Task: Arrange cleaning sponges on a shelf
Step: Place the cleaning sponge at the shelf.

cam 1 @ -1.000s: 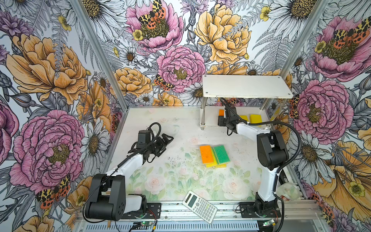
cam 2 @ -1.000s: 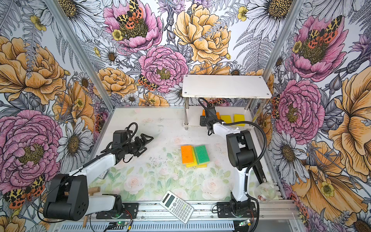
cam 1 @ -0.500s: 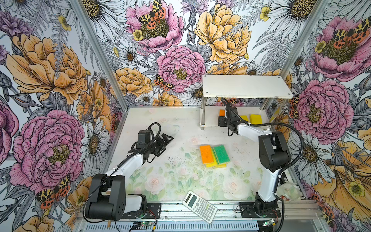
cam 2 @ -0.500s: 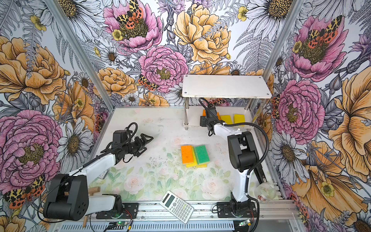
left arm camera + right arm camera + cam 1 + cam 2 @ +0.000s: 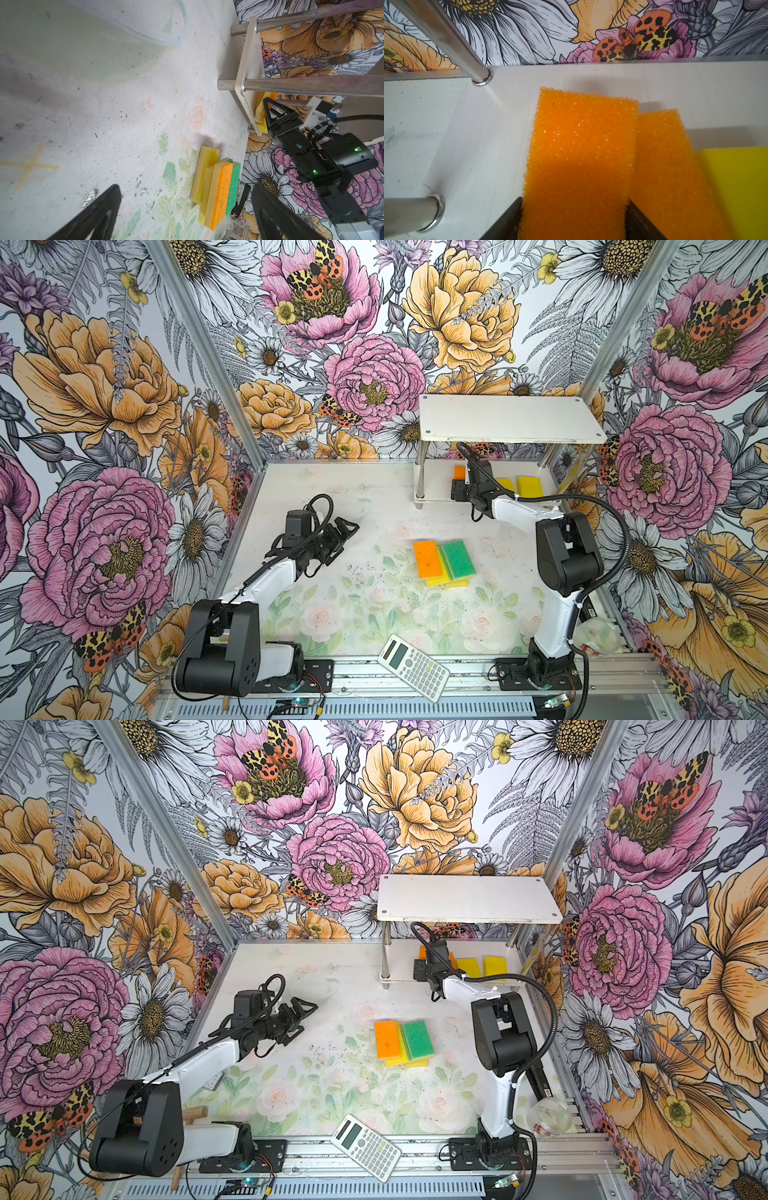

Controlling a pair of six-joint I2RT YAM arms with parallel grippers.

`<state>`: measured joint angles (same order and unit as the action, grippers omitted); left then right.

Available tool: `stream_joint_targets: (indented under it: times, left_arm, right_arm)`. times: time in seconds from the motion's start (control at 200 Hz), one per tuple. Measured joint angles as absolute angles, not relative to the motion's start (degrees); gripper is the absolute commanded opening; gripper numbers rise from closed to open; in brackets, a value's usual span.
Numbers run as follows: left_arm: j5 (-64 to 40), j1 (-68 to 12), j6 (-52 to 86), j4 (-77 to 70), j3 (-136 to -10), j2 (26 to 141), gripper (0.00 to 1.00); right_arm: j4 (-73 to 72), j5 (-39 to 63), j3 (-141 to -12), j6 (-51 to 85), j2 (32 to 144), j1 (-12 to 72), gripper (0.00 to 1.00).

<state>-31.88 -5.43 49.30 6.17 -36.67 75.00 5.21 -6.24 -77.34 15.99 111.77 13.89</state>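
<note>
My right fingers (image 5: 266, 104) flank a soft, likely featherlight orange foam sponge (image 5: 581, 145) on the lower board of the white two-tier shelf (image 5: 477, 135), far right; squeezing or slack, I cannot tell. Long edges suit gripping. My left fingers (image 5: 341, 536) gape empty

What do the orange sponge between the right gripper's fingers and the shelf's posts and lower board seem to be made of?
Orange sponge: coarse open-cell foam, matte, pitted surface with tiny glints.
Shelf posts: polished metal, likely steel, mirror-like streaks and reflections.
Lower board: white, smooth, faintly grained satin face; painted wood or plastic, cannot tell which.
</note>
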Motion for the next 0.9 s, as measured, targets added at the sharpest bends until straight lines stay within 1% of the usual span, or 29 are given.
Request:
stream_joint_targets:
  times: [0.395,0.901]
  left_arm:
    - [-31.9,-5.4,49.3,6.2,-36.6,75.0,0.99]
    - [-31.9,-5.4,49.3,6.2,-36.0,74.7,0.99]
  right_arm:
    - [4.8,-6.5,-76.9,14.6,111.7,13.9,0.77]
    - [2.8,-6.9,-73.6,13.6,109.0,13.9,0.77]
